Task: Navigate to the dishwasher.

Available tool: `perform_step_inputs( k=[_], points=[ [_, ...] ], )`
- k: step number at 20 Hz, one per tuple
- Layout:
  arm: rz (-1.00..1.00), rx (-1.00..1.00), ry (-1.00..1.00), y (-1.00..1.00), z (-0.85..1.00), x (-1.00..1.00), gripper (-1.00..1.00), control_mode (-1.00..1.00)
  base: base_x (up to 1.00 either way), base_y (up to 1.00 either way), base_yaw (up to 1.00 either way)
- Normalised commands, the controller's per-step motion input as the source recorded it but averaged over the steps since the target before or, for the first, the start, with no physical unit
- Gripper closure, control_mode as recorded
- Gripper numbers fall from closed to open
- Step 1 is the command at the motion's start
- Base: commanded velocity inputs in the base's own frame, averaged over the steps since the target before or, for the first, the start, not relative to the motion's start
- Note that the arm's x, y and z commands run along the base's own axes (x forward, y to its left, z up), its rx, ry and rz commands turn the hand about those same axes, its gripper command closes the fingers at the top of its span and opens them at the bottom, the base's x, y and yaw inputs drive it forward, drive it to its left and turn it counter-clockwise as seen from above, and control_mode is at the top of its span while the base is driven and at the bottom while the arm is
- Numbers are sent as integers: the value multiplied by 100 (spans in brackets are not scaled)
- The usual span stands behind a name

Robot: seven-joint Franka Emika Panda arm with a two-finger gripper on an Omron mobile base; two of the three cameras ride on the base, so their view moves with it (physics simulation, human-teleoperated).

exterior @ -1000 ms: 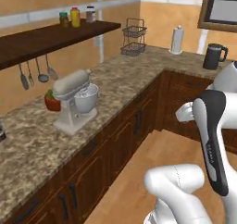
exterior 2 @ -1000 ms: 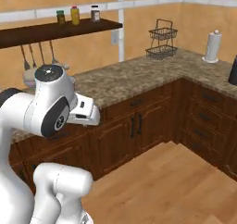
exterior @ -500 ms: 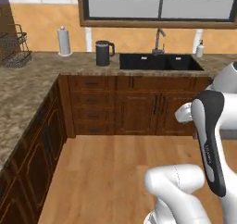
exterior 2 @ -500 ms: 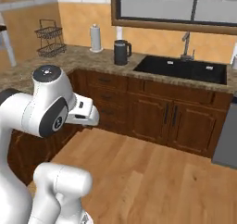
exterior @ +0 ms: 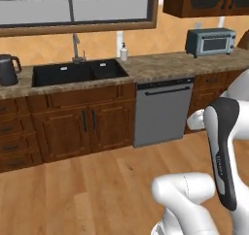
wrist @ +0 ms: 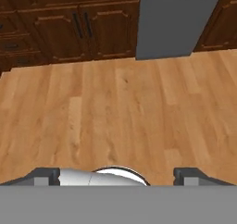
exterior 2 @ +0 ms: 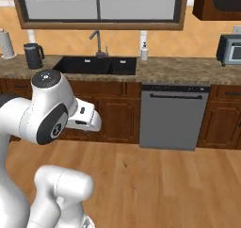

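The dishwasher (exterior: 162,111) is a grey metallic panel with a black top strip and a dark bar handle, set under the counter to the right of the sink. In the right base view the dishwasher (exterior 2: 172,119) stands right of centre, across a stretch of wooden floor. Its lower front, the dishwasher (wrist: 178,21), fills the upper right of the hand view. My gripper (wrist: 118,177) points down at the floor, well short of it. Its fingertips (wrist: 46,176) stand wide apart with nothing between them, so it is open.
A black sink (exterior: 78,73) with a tap sits left of the dishwasher, a dark kettle (exterior: 7,70) further left. A soap bottle (exterior: 124,52) and a grey toaster oven (exterior: 210,41) stand on the counter. Brown cabinets (exterior: 87,127) flank the dishwasher. Wooden floor (wrist: 120,107) lies between.
The whole scene has swung as the base turned: the mixer counter and corner left the views, the sink slid leftwards, and the dishwasher and toaster oven came into sight.
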Motion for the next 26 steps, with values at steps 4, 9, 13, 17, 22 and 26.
perform_step_inputs(
  k=[4,9,13,17,22,26],
  points=[
    [0,0,0,0,0,0,-100,100,100,-100,0],
    [0,0,0,0,0,0,-100,100,100,-82,21],
    [0,0,0,0,0,0,-100,100,100,-59,30],
    [0,0,0,0,0,0,-100,100,100,-78,24],
    [0,0,0,0,0,0,-100,100,100,-60,13],
    [0,0,0,0,0,0,-100,100,100,-13,1]
  ],
)
